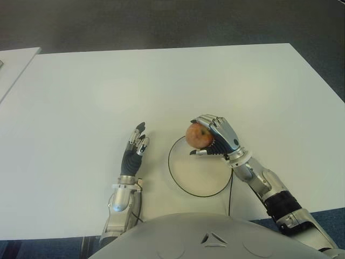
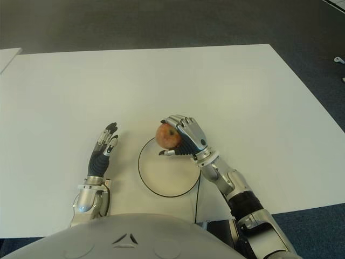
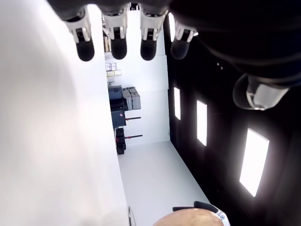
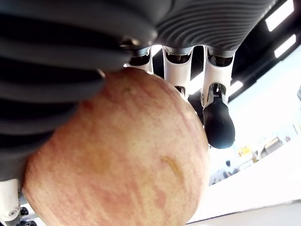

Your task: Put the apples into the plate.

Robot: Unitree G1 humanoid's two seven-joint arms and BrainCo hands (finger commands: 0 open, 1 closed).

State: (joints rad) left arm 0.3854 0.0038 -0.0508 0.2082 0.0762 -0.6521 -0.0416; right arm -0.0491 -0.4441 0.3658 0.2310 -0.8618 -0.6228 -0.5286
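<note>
one apple (image 1: 198, 136), reddish with a yellow blush, is sitting in the grip of the robot's right hand (image 1: 218, 137), its fingers (image 4: 218, 120) curling over the top of the fruit while the thumb is pressing from below. the apple is hanging over the far edge of the plate (image 1: 186, 178), which is showing only as a thin dark ring on the white table (image 1: 242, 86), and whether the fruit is touching the surface is hard to tell from here.

the left hand (image 1: 135, 148) is showing just left of the plate, fingers stretched out flat and holding nothing.

to finish this step well, it looks as though the right hand should be bringing the apple a little nearer the robot, toward the middle of the ring, lowering it until it is resting on the plate, and only then loosening the fingers slowly. a round apple released at the rim, or from any height, is likely to roll off across the smooth table.

counting what is in sight: one apple, one plate, two hands, one table. no second apple is visible anywhere on the table, though the task is speaking of apples.
</note>
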